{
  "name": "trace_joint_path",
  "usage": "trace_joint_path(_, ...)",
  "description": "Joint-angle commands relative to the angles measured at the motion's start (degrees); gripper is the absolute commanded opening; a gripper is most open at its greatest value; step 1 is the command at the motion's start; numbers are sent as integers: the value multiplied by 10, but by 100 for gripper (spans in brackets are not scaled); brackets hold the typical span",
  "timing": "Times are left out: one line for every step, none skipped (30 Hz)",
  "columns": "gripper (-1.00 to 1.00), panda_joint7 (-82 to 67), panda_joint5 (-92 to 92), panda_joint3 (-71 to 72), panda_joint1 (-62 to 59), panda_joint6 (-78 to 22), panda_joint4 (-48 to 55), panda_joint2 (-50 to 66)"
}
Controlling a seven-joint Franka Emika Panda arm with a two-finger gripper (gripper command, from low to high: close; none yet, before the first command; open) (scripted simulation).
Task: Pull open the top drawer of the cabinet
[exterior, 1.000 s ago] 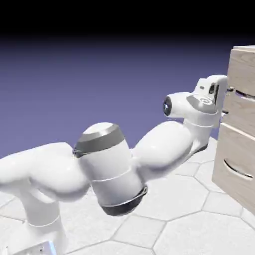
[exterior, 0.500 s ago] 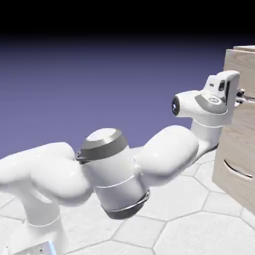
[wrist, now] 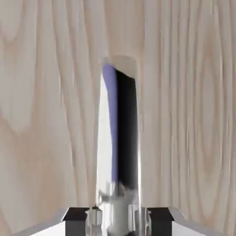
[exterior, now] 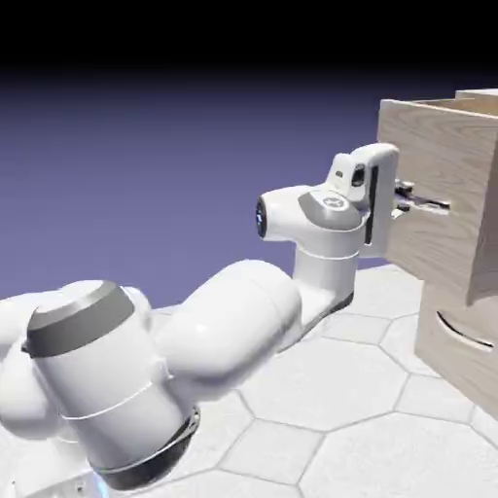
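The hand is clamped shut on the handle of the top drawer, which juts out of the cabinet at the frame's upper right, so the pull looks under way and calls for a straight draw leftward

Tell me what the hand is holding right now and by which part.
The hand is shut on the top drawer, gripping its metal handle near one end.

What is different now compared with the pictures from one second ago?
The gripper closed on the handle and drew back toward the exterior view's left, pulling the top drawer well out of the cabinet. The lower drawer stayed shut.
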Motion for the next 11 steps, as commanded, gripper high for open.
trace_joint_path(-100, 0, 4, 8, -21, 1, -20, 4)
trace_joint_path(-100, -1, 11, 17, -42, 2, -39, 8)
trace_joint_path(-100, -2, 17, 25, -62, 3, -58, 13)
trace_joint_path(-100, -4, 24, 33, -83, 6, -76, 18)
trace_joint_path(-100, -6, 32, 42, -104, 9, -94, 23)
trace_joint_path(-100, -8, 40, 50, -125, 12, -111, 28)
trace_joint_path(-100, -10, 44, 54, -136, 15, -119, 31)
trace_joint_path(100, -10, 44, 54, -136, 15, -119, 31)
trace_joint_path(100, -10, 44, 54, -136, 15, -119, 31)
trace_joint_path(100, -13, 53, 62, -156, 21, -134, 37)
trace_joint_path(100, -17, 62, 69, -177, 27, -149, 43)
